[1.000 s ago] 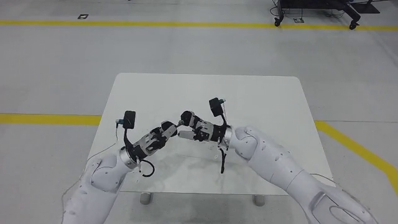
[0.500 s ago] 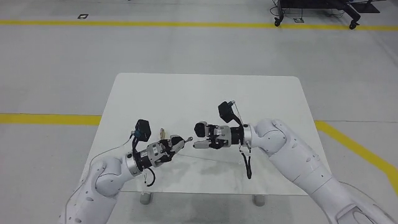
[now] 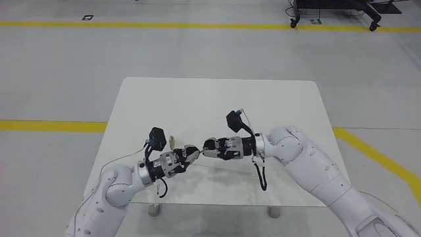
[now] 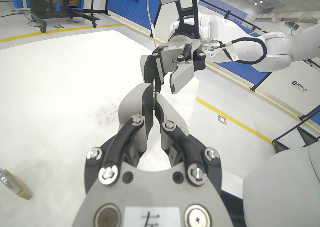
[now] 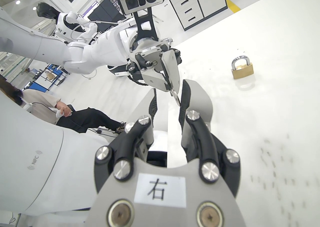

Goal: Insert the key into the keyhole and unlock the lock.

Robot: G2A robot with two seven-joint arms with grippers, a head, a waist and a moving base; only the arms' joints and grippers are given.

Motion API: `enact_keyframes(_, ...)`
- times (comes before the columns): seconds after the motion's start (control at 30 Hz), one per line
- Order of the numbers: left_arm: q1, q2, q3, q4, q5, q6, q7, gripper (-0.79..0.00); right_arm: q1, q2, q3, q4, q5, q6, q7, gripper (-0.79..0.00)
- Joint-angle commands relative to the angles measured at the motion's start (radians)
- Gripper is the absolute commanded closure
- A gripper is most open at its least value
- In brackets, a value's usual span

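Key (image 5: pixel 175 96) in left jaws, tip between open right jaws (possibly touching).

Brass-gold with a silver shackle for the lock (image 5: pixel 242 69), silver for the key (image 5: pixel 176 97), white flecked with dark scuffs for the desk (image 5: pixel 275 102), pale grey with black textured pads (image 4: pixel 147 102) for the jaws of the left gripper (image 4: pixel 154 94) and right gripper (image 5: pixel 170 89).
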Motion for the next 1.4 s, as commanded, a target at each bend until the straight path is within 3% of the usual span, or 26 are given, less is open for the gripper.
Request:
enact_keyframes(0.0,-0.001,0.001,0.0,0.001,-0.003,-0.002,-0.001,0.0,0.006,-0.001,-0.002,0.005,0.001,0.006,0.001,0.0)
enact_keyframes(0.27,-0.004,0.004,0.002,-0.003,0.007,0.006,0.014,0.0,0.015,-0.008,-0.02,0.017,-0.013,0.019,-0.009,0.0)
enact_keyframes(0.3,-0.003,0.004,0.0,-0.003,0.008,0.007,0.023,-0.163,0.016,-0.009,-0.022,0.018,-0.014,0.02,-0.009,0.0)
enact_keyframes(0.37,0.0,0.005,-0.008,-0.008,0.011,0.005,0.046,-0.785,0.018,-0.01,-0.024,0.02,-0.011,0.015,-0.016,0.0)
enact_keyframes(0.5,0.016,0.008,-0.027,-0.018,0.039,-0.013,0.093,-0.785,0.01,-0.011,-0.015,0.031,-0.018,-0.017,-0.063,0.0)
enact_keyframes(0.63,0.037,0.01,-0.075,-0.014,0.05,0.026,0.171,-0.785,-0.006,-0.008,0.013,0.046,-0.037,-0.049,-0.126,0.0)
enact_keyframes(0.7,0.055,0.011,-0.122,-0.022,0.096,0.11,0.228,-0.785,-0.021,-0.004,0.034,0.052,-0.047,-0.071,-0.158,0.0)
enact_keyframes(0.83,0.116,0.009,-0.165,-0.072,0.344,0.38,0.312,-0.785,-0.06,0.008,0.087,0.061,-0.059,-0.122,-0.233,0.0)
enact_keyframes(0.93,0.129,0.0,-0.122,-0.087,0.461,0.558,0.269,-0.785,-0.094,0.013,0.116,0.036,-0.058,-0.126,-0.298,0.0)
enact_keyframes(1.1,0.03,-0.023,-0.02,-0.038,0.457,0.722,0.086,-0.785,-0.136,0.015,0.143,-0.016,-0.095,-0.126,-0.405,0.0)
enact_keyframes(1.27,-0.041,-0.045,0.057,0.031,0.459,0.817,0.021,-0.785,-0.155,0.017,0.158,-0.037,-0.111,-0.126,-0.454,0.0)
enact_keyframes(1.37,-0.071,-0.052,0.076,0.061,0.44,0.824,-0.027,-0.782,-0.155,0.017,0.158,-0.037,-0.111,-0.126,-0.454,0.0)
